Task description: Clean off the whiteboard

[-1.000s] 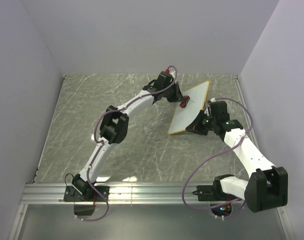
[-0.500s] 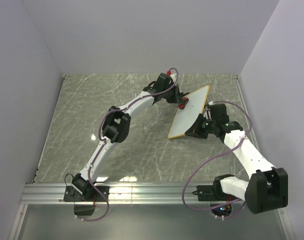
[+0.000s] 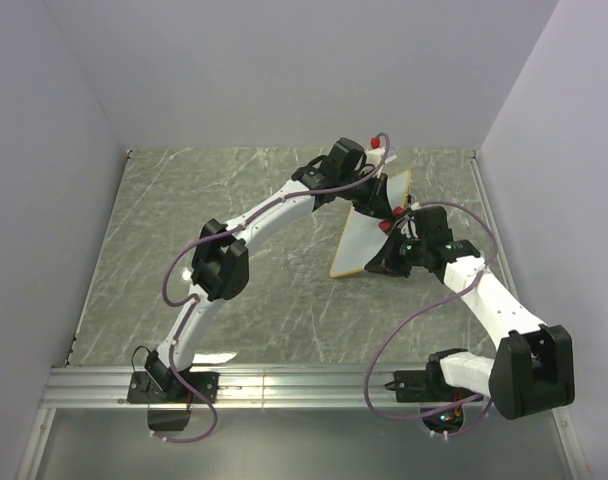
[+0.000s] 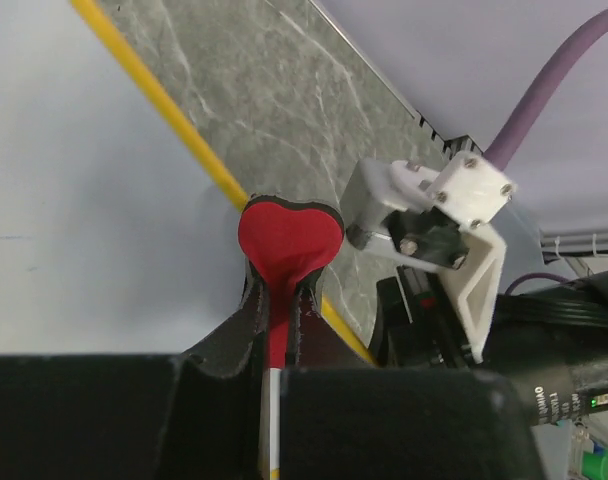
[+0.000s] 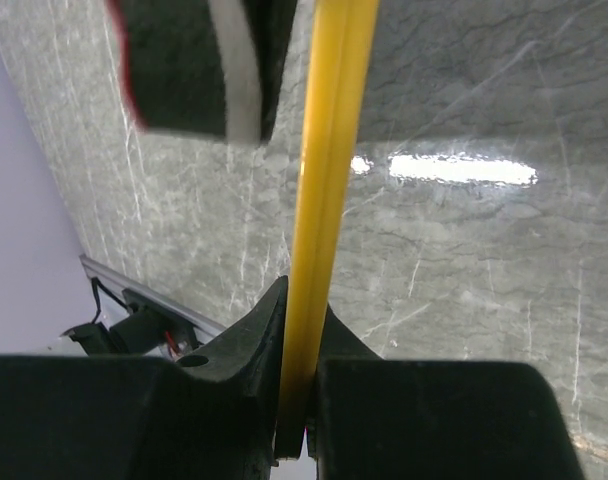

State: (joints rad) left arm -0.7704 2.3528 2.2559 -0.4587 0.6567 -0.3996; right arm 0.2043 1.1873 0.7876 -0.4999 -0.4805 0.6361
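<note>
The whiteboard (image 3: 357,238), white with a thin yellow frame, is tilted up off the table at the right rear. My right gripper (image 3: 381,262) is shut on its near right edge; the right wrist view shows the yellow frame (image 5: 327,180) pinched between the fingers (image 5: 246,345). My left gripper (image 3: 385,216) is shut on the red-and-black eraser (image 3: 388,223) and presses it on the board near its right edge. In the left wrist view the eraser's red end (image 4: 289,233) sits at the frame (image 4: 169,105), and the board face (image 4: 94,220) looks nearly all white.
The grey marbled table (image 3: 182,264) has a metal rail (image 3: 284,385) along its near edge. Pale walls close in on the left, back and right. The right arm's white wrist bracket (image 4: 439,215) sits close beside the eraser.
My left gripper has swept the eraser across the board toward its right edge and the right gripper. The board has tipped a little steeper. The right gripper keeps its hold.
</note>
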